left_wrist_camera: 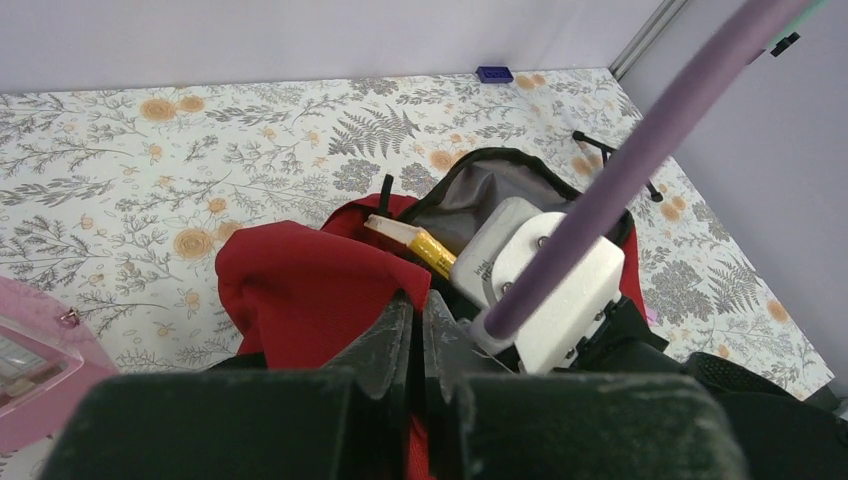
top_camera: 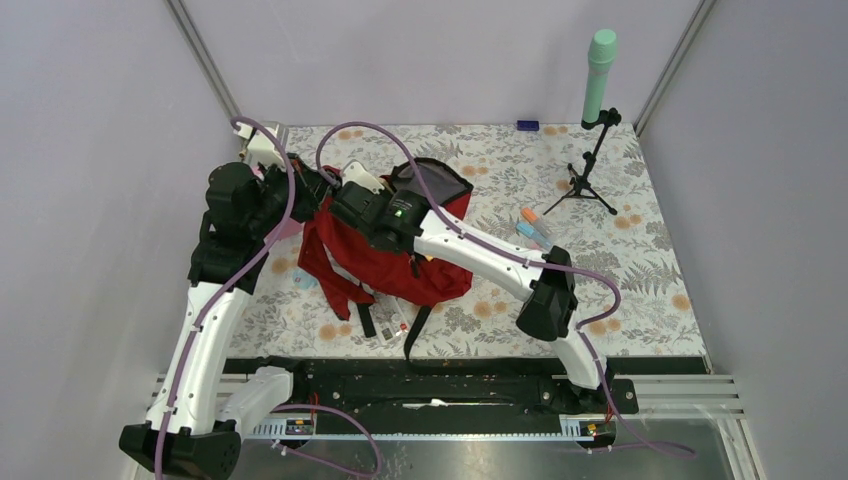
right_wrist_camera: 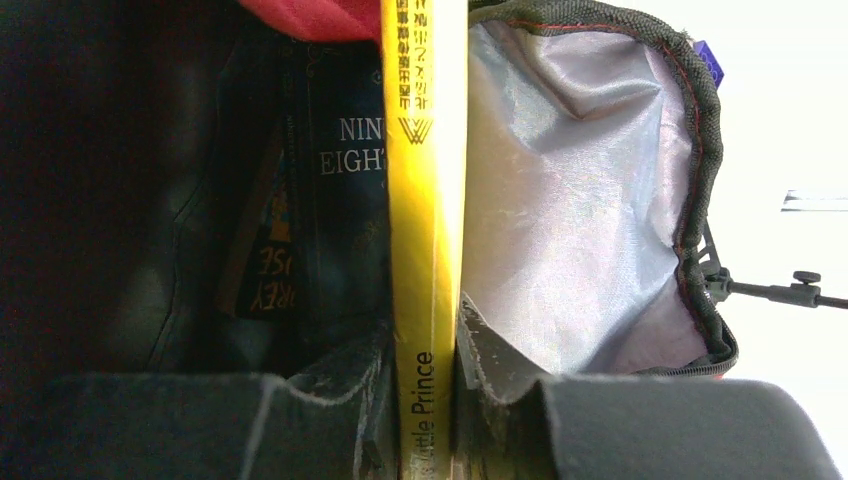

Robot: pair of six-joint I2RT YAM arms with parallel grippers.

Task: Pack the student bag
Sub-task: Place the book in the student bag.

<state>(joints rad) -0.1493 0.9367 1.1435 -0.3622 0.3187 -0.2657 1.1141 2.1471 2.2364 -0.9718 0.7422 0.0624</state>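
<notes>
The red student bag [top_camera: 400,265] lies open on the flowered table, its grey lining [right_wrist_camera: 570,200] showing. My left gripper [left_wrist_camera: 420,312] is shut on the red fabric at the bag's [left_wrist_camera: 300,285] opening edge and holds it up. My right gripper [right_wrist_camera: 425,345] is shut on a thin yellow book [right_wrist_camera: 425,200], spine toward the camera. The book stands inside the bag's mouth, beside a dark book [right_wrist_camera: 340,160] that is deeper in. In the left wrist view the yellow book [left_wrist_camera: 425,247] pokes out at the opening under the right wrist. From above, both grippers meet at the bag's top left.
A pink case [left_wrist_camera: 30,370] lies left of the bag. Coloured markers [top_camera: 533,225] lie right of it. A black tripod [top_camera: 590,180] with a green cylinder [top_camera: 600,70] stands at the back right. A small blue block [top_camera: 527,125] sits by the back wall. The bag's black straps [top_camera: 415,335] trail toward the front edge.
</notes>
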